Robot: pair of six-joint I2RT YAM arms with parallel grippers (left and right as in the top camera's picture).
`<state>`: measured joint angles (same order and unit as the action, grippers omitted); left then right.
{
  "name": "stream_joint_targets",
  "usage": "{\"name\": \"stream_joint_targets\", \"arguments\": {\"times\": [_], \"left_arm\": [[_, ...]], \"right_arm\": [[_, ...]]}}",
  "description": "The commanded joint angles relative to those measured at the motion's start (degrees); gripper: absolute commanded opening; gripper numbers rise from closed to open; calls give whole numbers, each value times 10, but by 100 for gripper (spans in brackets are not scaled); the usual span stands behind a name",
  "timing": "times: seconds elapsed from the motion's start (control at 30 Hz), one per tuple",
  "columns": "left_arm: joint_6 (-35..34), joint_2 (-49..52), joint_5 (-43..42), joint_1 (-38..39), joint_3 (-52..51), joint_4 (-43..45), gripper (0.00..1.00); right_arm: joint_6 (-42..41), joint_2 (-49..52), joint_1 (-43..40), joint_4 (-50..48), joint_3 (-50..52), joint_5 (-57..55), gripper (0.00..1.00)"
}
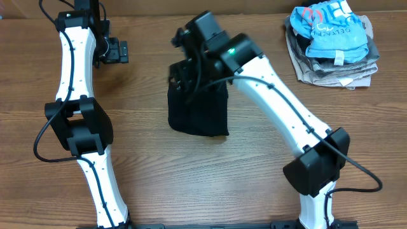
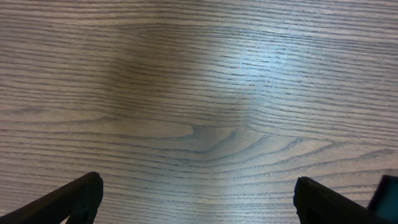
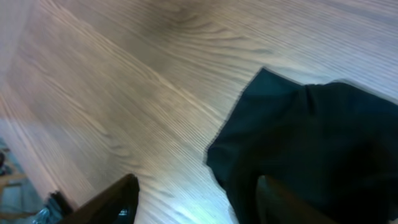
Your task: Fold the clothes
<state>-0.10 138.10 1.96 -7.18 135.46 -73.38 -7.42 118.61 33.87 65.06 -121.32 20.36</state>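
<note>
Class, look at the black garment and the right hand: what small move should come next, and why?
Probably lower the right hand to the edge of the black garment: the fingers stand apart with fabric below them, unpinched. The left hand hangs over bare table.

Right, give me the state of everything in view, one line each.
Black garment, folded into a compact block on the table.
Left gripper, fingers open, empty.
Right gripper, fingers open, over the garment's edge, gripping nothing.
Grey and beige garments, folded, stacked.
Light-blue shirt, bunched on top of them.
</note>
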Motion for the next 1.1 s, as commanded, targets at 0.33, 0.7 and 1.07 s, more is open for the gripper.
{"name": "stream_joint_targets", "arguments": {"times": [0.33,0.7,1.07], "left_arm": [[-7,4,-4,-4,-3,-3,100],[-7,4,-5,-4,-3,-2,100],[-8,4,-5,-4,-3,-3,100]], "right_arm": [[-36,12,76,-63,96,-34,60],[-87,17,45,-108,97,-164,66],[-259,62,54,-99,100,-106,44]]}}
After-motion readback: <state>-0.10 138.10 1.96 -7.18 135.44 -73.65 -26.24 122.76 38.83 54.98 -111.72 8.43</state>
